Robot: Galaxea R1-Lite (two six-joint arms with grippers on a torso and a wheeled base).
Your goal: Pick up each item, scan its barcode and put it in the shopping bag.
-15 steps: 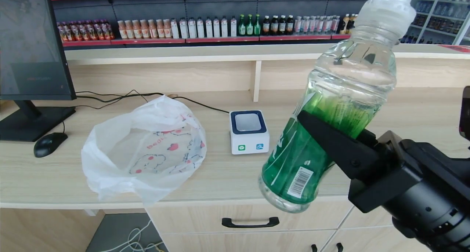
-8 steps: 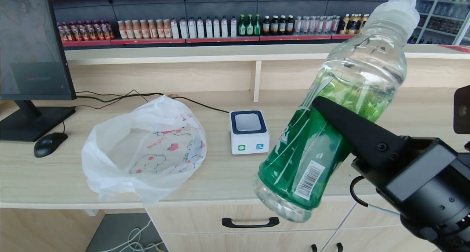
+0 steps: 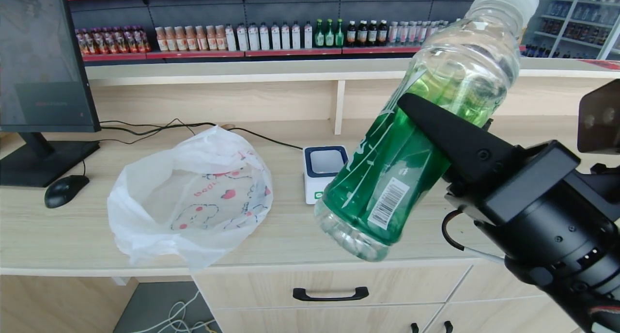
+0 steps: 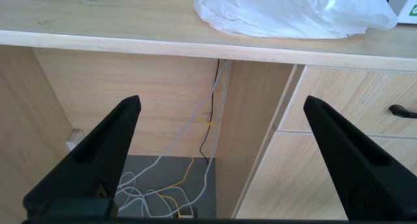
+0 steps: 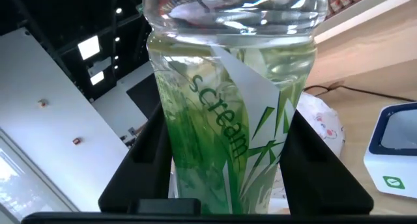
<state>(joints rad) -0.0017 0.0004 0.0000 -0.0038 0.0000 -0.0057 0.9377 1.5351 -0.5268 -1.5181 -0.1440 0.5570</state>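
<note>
pinches tilted bottle (image 3: 387, 178) in right gripper (image 5: 231, 146), cap cut off, half hiding scanner (image 3: 322, 163); holds left gripper (image 4: 221, 103) spread wide below counter (image 4: 130, 28); faces barcode (image 3: 387, 203) to head camera, lettering (image 5: 225, 113) to wrist.

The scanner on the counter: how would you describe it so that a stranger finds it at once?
On the long wooden counter, look just right of the white shopping bag. There stands the scanner, a small white cube with a dark blue frame around its grey top window. Nothing else on the counter is box-shaped.
</note>
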